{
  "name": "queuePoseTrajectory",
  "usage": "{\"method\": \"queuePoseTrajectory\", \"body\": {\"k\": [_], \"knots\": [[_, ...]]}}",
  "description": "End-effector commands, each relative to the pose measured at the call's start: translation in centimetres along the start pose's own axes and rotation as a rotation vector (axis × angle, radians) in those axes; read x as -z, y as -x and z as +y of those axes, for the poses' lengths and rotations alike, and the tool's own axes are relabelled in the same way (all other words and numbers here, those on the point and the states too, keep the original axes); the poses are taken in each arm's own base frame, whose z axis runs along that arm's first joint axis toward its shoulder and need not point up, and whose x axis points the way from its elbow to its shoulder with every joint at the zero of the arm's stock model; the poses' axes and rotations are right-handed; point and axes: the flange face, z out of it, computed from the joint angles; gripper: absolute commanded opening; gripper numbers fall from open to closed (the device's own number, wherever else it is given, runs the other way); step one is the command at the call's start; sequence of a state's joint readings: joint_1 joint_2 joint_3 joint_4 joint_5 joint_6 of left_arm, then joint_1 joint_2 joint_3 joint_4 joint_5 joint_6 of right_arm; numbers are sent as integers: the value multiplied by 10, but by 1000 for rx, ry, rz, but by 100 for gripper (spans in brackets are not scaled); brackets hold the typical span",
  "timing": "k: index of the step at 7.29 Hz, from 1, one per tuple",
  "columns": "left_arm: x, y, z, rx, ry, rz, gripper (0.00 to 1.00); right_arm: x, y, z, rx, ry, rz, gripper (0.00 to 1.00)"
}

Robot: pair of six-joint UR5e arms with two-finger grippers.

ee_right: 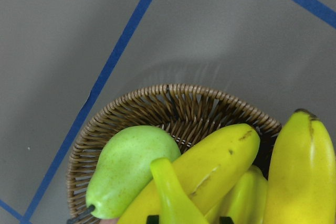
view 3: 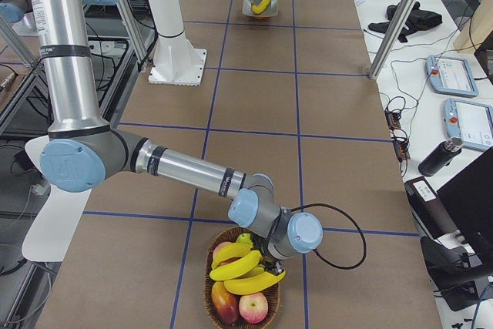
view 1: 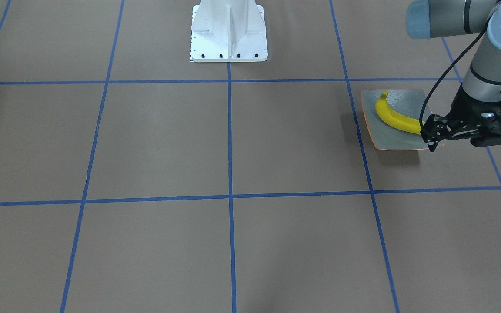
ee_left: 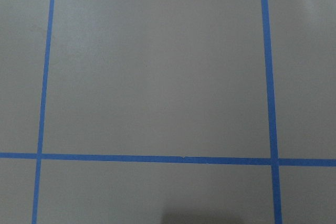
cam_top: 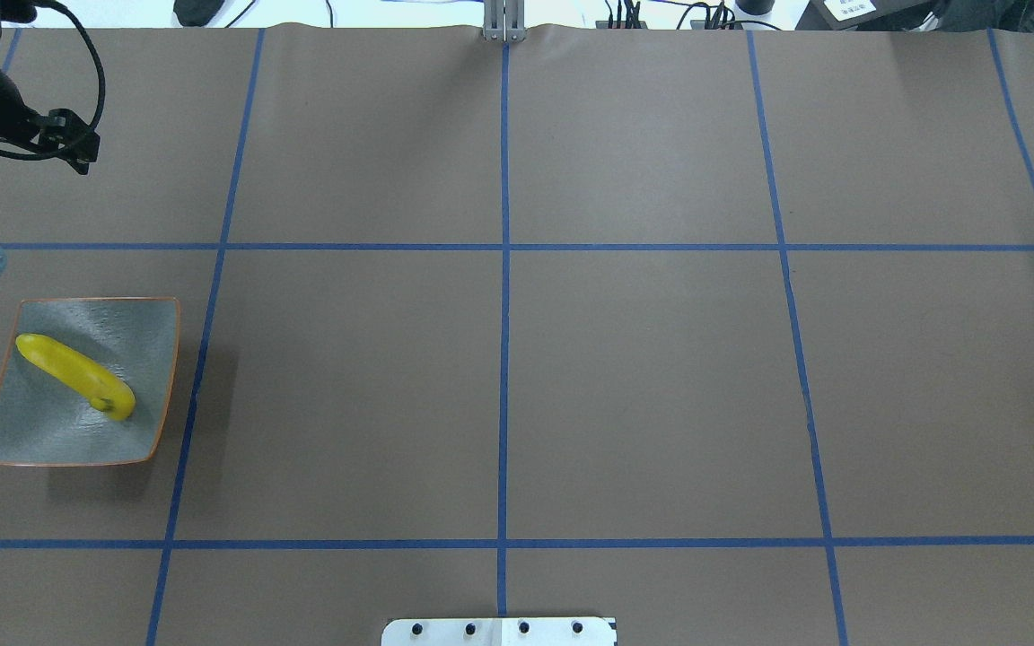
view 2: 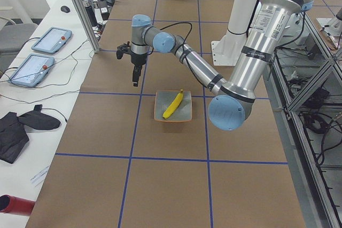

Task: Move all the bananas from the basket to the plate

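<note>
Right gripper (ee_right: 189, 219) sits low over the basket (ee_right: 184, 98). Only two dark fingertips (ee_right: 152, 219) show at the wrist view's bottom edge, flanking a banana end; cannot tell whether they are clamped on it. Basket bananas (view 3: 240, 267) are piled, long axes roughly parallel across the basket, next to a green pear (ee_right: 131, 166) and apples (view 3: 254, 307).

Left gripper (view 1: 433, 132) hangs above the table (cam_top: 643, 377), fingers apart, empty, on the operators' side of the plate (cam_top: 59, 440). One banana (cam_top: 77, 377) lies diagonally on the plate. Its dark-marked end points toward the robot and table centre, the other end toward the plate's far outer corner. Plate and basket are at opposite table ends.
</note>
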State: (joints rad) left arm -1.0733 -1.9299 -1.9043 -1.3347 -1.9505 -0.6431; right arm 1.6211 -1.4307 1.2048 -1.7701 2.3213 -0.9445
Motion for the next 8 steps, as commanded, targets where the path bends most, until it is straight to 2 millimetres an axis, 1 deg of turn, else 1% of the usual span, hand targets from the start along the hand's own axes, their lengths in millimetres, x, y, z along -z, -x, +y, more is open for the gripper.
{"method": "queuePoseTrajectory", "body": {"k": [1, 2, 3, 4, 5, 6, 7, 8], "knots": [[3, -4, -2, 5, -5, 5, 100, 33, -4, -17, 2, 10, 43, 0], [4, -5, -3, 10, -7, 7, 100, 49, 0, -18, -3, 5, 39, 0], [4, -6, -4, 11, -7, 7, 100, 68, 11, -19, 21, 19, 20, 0], [3, -6, -5, 11, -6, 4, 100, 105, 19, -24, 8, 38, 9, 0], [4, -6, -5, 11, -7, 5, 100, 150, 35, -46, 18, 64, 28, 0], [4, -7, -5, 8, -8, 8, 100, 188, 45, -70, 24, 39, 56, 0], [7, -8, -4, 7, -13, 13, 100, 205, 57, -99, -25, -17, 55, 0], [12, -14, -7, 15, -53, 46, 100, 208, 78, -135, -88, -102, 0, 0]]}}
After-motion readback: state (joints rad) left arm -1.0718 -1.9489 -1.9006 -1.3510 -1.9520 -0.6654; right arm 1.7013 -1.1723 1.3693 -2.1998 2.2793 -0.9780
